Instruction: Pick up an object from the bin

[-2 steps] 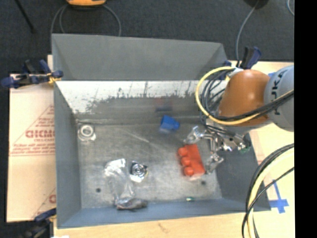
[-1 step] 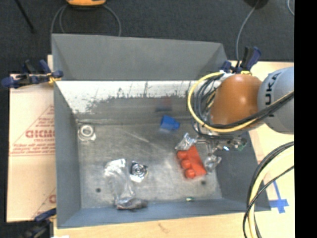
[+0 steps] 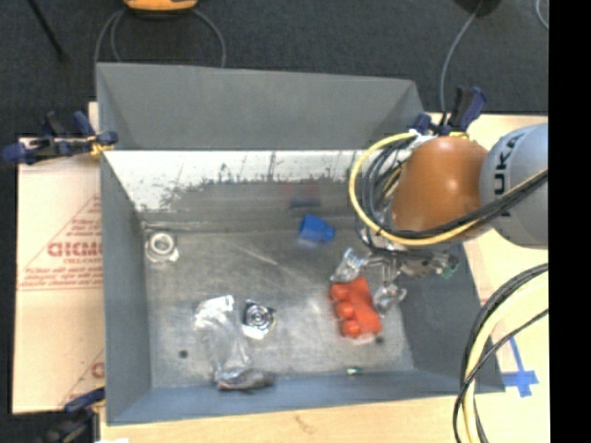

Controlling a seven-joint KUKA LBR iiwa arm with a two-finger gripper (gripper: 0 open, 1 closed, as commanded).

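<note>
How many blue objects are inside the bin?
1. The blue block lies on the bin floor near the back wall, left of the gripper. The arm may hide others.

The bin [image 3: 125, 247] is dull grey sheet metal, its floor and back wall scuffed and scratched to paler streaks. The red lumpy piece [image 3: 355, 309] looks like matt plastic, the blue block [image 3: 316, 230] smooth plastic. A crumpled clear film [image 3: 220, 332] glints beside a shiny metal round part [image 3: 259, 318]; the clear ring [image 3: 162, 245] looks glassy, and the arm's orange cover [image 3: 439, 185] is smooth and glossy
</note>
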